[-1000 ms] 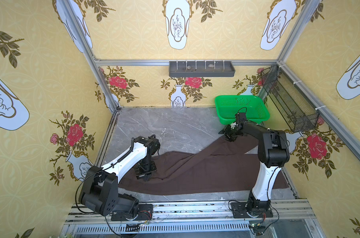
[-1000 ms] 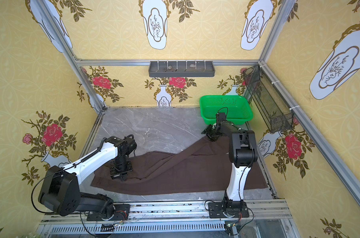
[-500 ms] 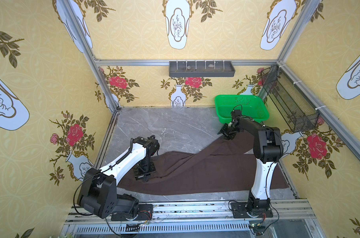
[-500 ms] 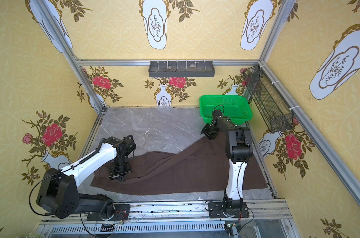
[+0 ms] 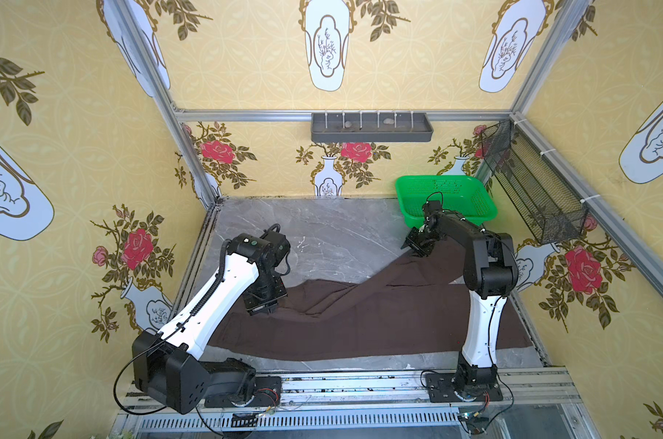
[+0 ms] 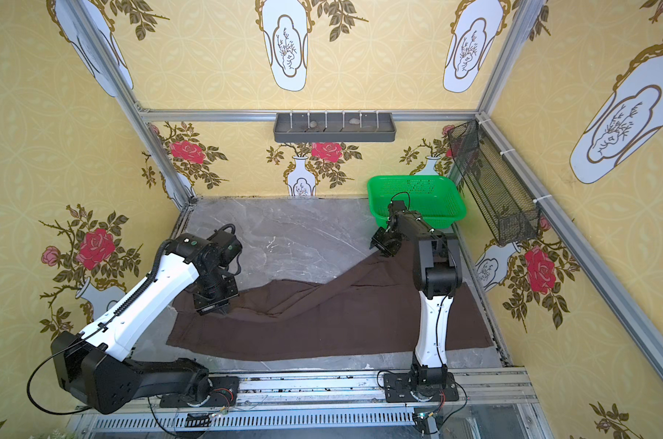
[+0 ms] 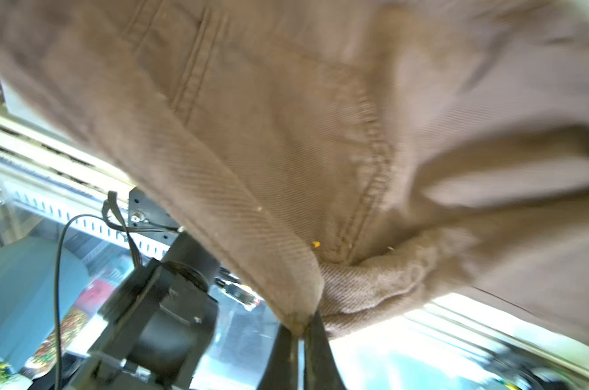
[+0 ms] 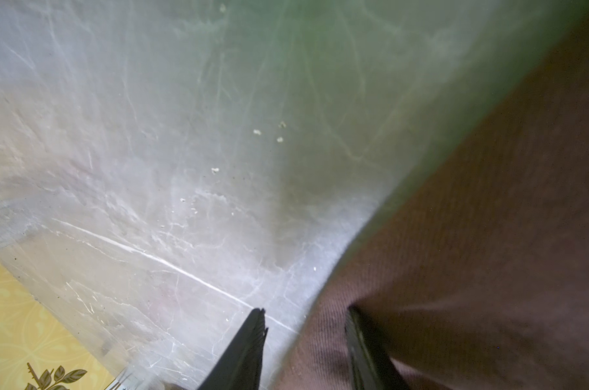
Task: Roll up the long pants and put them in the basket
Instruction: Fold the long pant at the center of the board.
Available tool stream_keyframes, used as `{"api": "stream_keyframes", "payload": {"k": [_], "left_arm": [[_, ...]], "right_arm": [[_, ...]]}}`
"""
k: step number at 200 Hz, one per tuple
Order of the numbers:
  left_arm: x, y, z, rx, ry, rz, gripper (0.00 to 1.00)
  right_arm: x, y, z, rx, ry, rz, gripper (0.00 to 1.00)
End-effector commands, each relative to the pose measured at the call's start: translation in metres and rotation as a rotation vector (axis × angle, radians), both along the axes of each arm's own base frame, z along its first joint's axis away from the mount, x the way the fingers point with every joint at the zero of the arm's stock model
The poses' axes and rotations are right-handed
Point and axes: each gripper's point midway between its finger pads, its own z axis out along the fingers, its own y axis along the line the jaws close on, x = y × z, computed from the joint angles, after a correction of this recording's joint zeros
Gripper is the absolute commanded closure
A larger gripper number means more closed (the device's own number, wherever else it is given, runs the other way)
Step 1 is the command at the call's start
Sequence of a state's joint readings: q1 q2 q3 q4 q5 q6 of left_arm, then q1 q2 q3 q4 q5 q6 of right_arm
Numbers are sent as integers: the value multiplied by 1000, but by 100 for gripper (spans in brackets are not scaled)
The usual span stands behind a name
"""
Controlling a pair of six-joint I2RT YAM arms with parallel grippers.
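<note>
The long pants [image 5: 360,323] [image 6: 322,323] lie spread in dark brown across the front of the marble table, one leg running back toward the right. My left gripper [image 5: 263,308] [image 6: 212,306] is raised, lifting their left end. In the left wrist view it [image 7: 299,332] is shut on a pinched fold of the pants [image 7: 286,135]. My right gripper [image 5: 417,247] [image 6: 385,247] is at the far tip of the raised leg. Its jaws [image 8: 306,310] stand apart, one finger on the marble, the other on the fabric [image 8: 488,236], the leg's edge between them.
A green basket [image 5: 436,177] stands at the back right, just behind my right gripper. A black mesh basket [image 5: 531,182] hangs on the right wall and a grey shelf [image 5: 371,129] on the back wall. Bare marble [image 5: 322,235] lies behind the pants.
My right arm has swung its elbow inward and its gripper has stayed at the leg's tip, jaws narrower than before. The left gripper has risen, still pinching the fabric.
</note>
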State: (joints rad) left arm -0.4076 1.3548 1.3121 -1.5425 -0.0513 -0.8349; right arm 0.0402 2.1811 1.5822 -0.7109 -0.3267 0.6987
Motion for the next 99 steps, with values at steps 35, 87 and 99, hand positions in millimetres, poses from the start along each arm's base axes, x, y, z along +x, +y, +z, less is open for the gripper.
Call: {"api": "stream_keyframes", "payload": {"k": [35,87,99], "left_arm": [[-18,-4,24,-49,37,30,100],[-56,9,35,-95,-17,70,100],[-64,15,37,-80,-22,83,100]], "right_arm": [[-67,-37,-26,-213,267,8,57],[-68,-41,-27,-220,272,9,60],[-69,-41,-28,-221,277,10,63]]}}
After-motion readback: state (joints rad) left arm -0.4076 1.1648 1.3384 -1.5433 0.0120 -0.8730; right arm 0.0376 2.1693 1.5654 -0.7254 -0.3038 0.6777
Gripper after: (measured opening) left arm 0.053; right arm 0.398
